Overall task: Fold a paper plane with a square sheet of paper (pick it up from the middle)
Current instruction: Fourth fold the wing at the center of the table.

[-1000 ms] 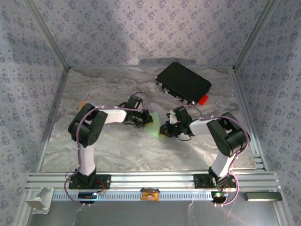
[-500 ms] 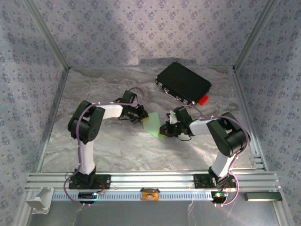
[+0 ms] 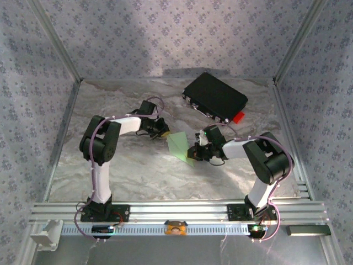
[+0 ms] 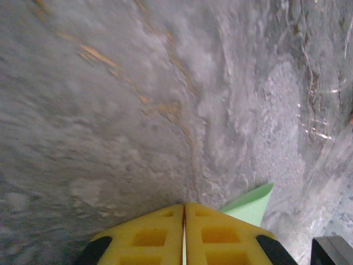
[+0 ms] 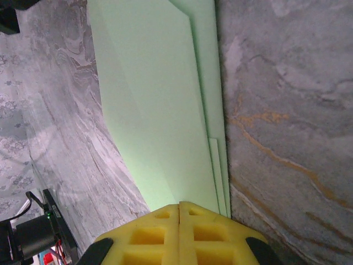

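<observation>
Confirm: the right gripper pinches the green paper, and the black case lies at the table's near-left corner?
No: the black case lies toward the far right, per the top external view. The right gripper does pinch the green paper.

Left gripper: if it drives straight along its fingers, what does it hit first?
Probably the grey marbled tabletop: the left gripper points down at bare surface. The pale green folded paper sheet pokes out beside its shut fingertips, off that line. Depth is unclear.
</observation>
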You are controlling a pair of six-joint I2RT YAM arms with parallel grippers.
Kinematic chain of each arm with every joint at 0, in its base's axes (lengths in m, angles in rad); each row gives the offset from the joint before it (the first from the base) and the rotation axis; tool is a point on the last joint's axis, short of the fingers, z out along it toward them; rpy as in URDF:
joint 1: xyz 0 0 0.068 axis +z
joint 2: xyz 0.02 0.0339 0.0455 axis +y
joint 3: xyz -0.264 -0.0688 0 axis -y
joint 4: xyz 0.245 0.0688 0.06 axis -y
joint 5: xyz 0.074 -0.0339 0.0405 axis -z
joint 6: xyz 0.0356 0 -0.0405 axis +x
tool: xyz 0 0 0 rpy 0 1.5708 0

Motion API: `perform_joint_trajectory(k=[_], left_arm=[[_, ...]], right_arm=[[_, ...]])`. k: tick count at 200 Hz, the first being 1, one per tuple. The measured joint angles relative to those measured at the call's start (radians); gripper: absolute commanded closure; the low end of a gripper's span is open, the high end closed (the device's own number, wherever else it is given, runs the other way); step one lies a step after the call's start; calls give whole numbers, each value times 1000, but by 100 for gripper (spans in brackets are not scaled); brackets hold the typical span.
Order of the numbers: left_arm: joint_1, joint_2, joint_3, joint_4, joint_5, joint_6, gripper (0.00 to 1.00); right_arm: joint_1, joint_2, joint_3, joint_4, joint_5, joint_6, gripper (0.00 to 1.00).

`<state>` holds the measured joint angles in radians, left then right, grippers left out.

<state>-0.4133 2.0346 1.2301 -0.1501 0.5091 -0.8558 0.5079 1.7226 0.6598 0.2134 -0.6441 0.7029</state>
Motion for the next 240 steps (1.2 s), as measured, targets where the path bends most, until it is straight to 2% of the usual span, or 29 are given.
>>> perform_joint_trajectory(k=[35, 77, 129, 196, 240], left_arm=[[-3, -10, 5, -14, -10, 15, 83], [-54, -90, 5, -80, -88, 29, 81], [-156, -114, -40, -37, -96, 25, 83], [-159, -68, -82, 9, -50, 31, 87], [-158, -68, -95, 26, -49, 38, 88]], right_arm=[[0, -5, -2, -11, 0, -4, 100], [0, -8, -3, -16, 0, -4, 100], [0, -8, -3, -19, 0, -4, 100], [0, -16, 7, -53, 0, -4, 100], [34, -13, 128, -185, 6, -27, 100]])
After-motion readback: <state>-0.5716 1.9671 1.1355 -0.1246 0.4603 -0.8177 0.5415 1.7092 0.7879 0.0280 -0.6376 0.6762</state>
